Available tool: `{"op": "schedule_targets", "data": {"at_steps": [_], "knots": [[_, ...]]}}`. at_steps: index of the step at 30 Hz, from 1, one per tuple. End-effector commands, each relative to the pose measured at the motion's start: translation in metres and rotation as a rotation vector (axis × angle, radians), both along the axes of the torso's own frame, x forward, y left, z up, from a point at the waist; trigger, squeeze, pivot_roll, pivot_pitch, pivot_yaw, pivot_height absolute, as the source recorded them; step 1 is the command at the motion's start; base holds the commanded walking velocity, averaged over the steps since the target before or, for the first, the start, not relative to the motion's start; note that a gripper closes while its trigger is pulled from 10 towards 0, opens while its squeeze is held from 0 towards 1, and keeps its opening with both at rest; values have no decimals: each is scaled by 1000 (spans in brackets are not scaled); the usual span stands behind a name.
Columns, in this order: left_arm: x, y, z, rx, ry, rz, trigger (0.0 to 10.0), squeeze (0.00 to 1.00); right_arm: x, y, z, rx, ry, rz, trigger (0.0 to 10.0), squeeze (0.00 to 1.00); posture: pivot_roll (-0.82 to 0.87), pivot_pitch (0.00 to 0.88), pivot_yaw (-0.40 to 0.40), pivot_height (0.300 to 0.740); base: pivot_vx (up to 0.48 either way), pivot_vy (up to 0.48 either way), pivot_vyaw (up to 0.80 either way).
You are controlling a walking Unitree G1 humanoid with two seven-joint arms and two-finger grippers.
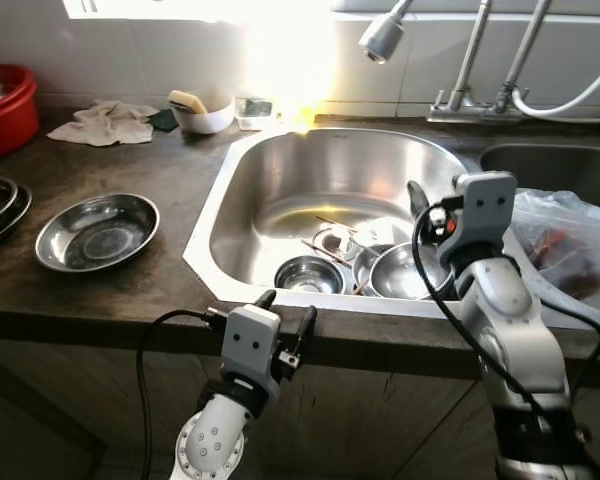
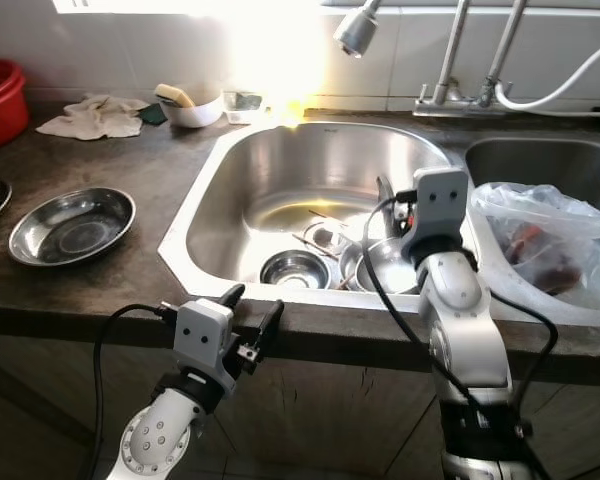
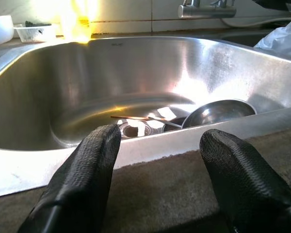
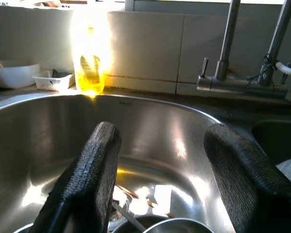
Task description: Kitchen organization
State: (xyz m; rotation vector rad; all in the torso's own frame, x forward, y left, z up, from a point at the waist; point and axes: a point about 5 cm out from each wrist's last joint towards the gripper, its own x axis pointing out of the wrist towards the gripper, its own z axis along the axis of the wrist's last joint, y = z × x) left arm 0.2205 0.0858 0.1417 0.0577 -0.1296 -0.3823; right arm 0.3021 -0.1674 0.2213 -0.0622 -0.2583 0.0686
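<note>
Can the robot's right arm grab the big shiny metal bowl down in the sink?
Probably yes. The right gripper hangs open over the large steel bowl on the floor of the steel sink, with nothing between them. The small steel bowl beside it may crowd the fingers a little.

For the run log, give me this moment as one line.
left gripper: open, at counter edge | right gripper: open, above sink | steel bowls: in sink | nothing held
</note>
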Motion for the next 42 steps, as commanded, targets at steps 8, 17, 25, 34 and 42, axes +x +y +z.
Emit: {"op": "schedule_targets", "data": {"at_steps": [8,17,25,34,42], "knots": [[-2,3,-3,-6,15,15,10000,0,-39,15,-10,0,-28,53,10000,0,31,86,-11,740,0,0,0],[-8,6,-1,-36,20,23,10000,0,-61,29,-12,-3,-28,83,10000,0,27,76,-10,740,0,0,0],[-8,7,1,-33,13,38,10000,0,-58,35,-12,-17,-23,100,10000,0,35,78,-13,740,0,0,0],[-7,9,-4,-8,28,57,10000,0,-49,35,-11,-16,-17,86,10000,0,38,77,-19,740,0,365,789],[-7,8,-5,1,31,50,10000,0,-42,34,-7,1,-25,79,10000,0,38,72,-18,740,0,0,800]]}}
